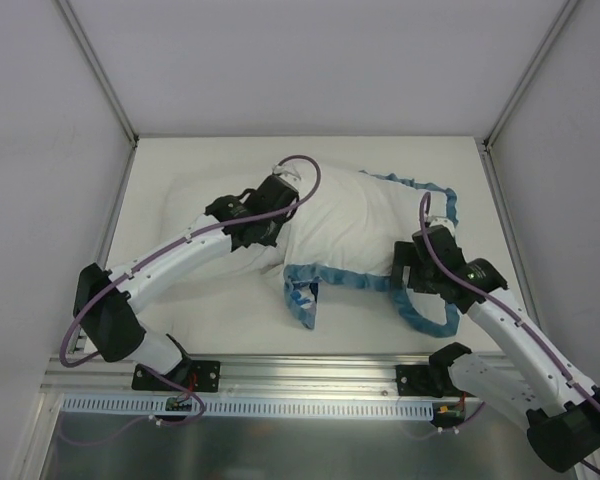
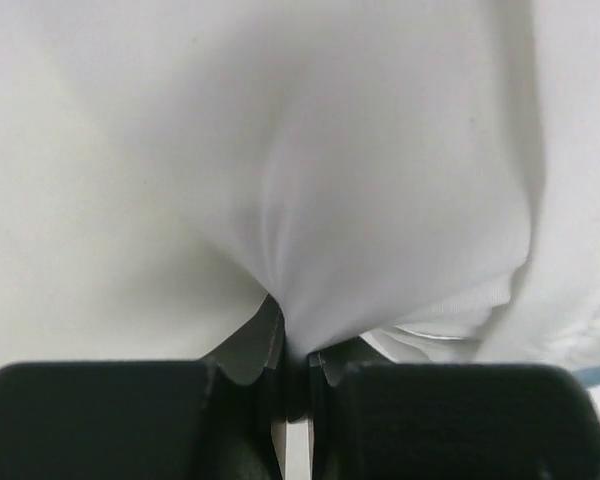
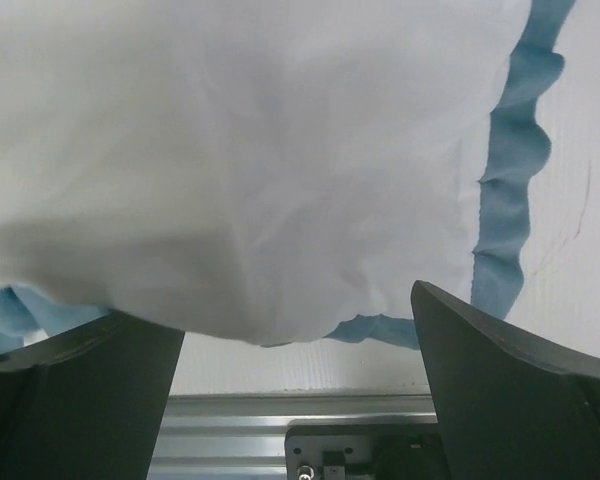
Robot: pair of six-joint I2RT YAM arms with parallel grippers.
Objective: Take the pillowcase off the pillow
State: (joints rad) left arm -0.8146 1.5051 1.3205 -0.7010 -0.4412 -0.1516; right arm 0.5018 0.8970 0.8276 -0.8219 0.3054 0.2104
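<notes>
White pillow [image 1: 192,215]: back-left of the table [image 1: 220,325], left part bare, right end meeting the case [image 1: 365,225].
Left gripper [image 2: 294,378]: pressed together on a white fold [image 2: 290,300]; I cannot tell whether it is pillow or case lining.
Case: inside out, centre-right, blue ruffle [image 1: 425,318] near the front edge.
Right gripper [image 3: 300,345]: spread wide, holding nothing, at the case's front-right edge.
Progress: apparently mostly off; final separation remains.
Hidden: the junction lies under the left arm; patterned side mostly unseen.
</notes>
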